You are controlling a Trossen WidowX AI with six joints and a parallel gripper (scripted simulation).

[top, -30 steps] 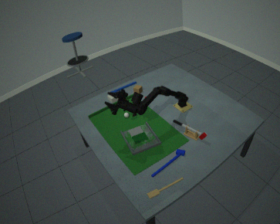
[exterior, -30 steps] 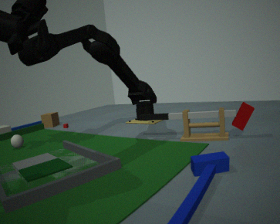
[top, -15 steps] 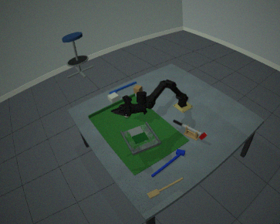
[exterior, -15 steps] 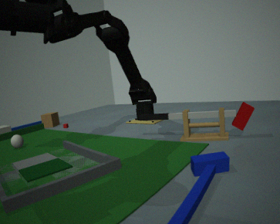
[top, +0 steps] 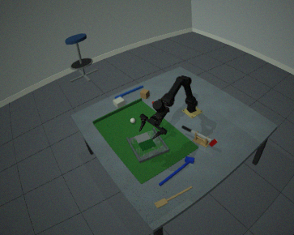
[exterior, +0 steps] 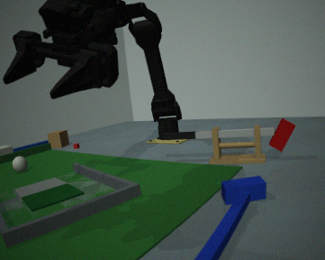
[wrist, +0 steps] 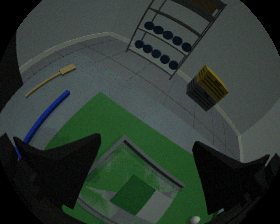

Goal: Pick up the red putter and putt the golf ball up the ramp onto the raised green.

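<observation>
Counter [top: 241, 121], grey, carries everything. A green mat [top: 112, 130] covers its middle-left part.

Raised green [top: 147, 146]: grey-walled square frame on the mat, dark green pad [exterior: 52, 196] in its middle with a grey ramp strip [exterior: 40, 186] at the pad's far edge in the exterior view.

Arm [top: 178, 91]: black, base on a tan plate [top: 192, 113] near the counter's far side, reaching over the mat.

Tool [top: 152, 126]: hangs above the raised green, off the surface, fingers spread wide, nothing between them. Wrist view is tilted, with the frame low between the fingers.

Red putter [top: 201, 135]: lying across a small wooden rack [exterior: 237, 148] on bare counter, right of the mat, well apart from the tool. Red head [exterior: 282, 134] sticks out past the rack's end, tilted; dark grip end points toward the arm base.

Blue putter [top: 176, 171]: flat on the counter beside the mat's near-right edge. Wooden putter [top: 172, 198] beyond it, near the counter's edge.

Tan block [top: 144, 94] and white block [top: 119, 102] by the mat's far edge.

Golf ball [top: 132, 120]: white, on the mat, outside the frame, near the tool's far finger in the top view.
</observation>
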